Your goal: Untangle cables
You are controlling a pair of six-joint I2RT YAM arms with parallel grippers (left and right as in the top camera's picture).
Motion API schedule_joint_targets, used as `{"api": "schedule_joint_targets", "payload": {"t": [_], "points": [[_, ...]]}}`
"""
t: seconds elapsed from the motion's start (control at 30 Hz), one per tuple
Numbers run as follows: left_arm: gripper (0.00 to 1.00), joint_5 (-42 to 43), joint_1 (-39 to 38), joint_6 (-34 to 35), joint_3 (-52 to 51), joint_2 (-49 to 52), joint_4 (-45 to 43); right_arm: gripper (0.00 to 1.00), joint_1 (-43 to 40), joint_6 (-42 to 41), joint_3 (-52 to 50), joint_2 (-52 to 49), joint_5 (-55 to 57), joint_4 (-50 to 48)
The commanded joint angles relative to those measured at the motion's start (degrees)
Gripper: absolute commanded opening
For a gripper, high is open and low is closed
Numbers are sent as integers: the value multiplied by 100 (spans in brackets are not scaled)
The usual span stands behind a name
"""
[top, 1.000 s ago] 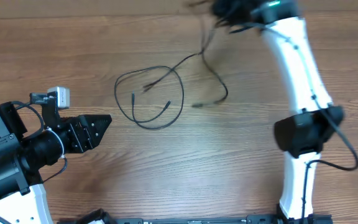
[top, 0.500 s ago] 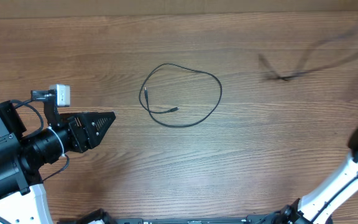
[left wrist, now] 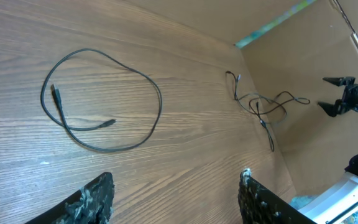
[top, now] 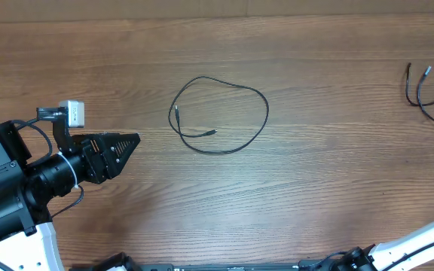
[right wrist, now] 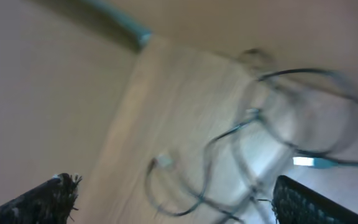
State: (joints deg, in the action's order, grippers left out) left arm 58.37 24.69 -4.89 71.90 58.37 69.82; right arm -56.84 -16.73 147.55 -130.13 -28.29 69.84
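Observation:
One thin black cable lies alone as a loose loop on the middle of the wooden table; the left wrist view shows the loop ahead of my left gripper. That gripper is open and empty, left of the loop and apart from it. A second cable lies bunched at the table's far right edge, also seen in the left wrist view. My right gripper hovers beyond it with its jaws spread. Its own blurred view shows the gripper open, with the cable lying on the table ahead.
The table is bare wood. A brown wall rises at its right edge, with a teal strip along the corner. Only a piece of the white right arm shows at the overhead view's bottom right.
The right arm swung off to the right, dragging one cable out of the tangle, then opened and dropped it at the right edge. The other cable settled into a single loop. The left arm barely moved.

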Motion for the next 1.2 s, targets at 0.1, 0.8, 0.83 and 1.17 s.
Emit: {"api": "schedule_joint_targets", "payload": {"t": [0.1, 0.8, 0.83, 1.17], "points": [[63, 146, -203, -114, 7, 20, -7, 100, 820, 1047, 184, 518, -2430, -280], [63, 149, -227, -247, 7, 24, 35, 100, 5840, 1919, 140, 737, 481, 1547], [63, 151, -227, -247, 7, 24, 42, 100, 6072, 1919, 94, 730, 772, 1585], [64, 321, -227, -286, 7, 24, 210, 99, 7442, 2223, -2090, 643, 1067, 1484]]}}
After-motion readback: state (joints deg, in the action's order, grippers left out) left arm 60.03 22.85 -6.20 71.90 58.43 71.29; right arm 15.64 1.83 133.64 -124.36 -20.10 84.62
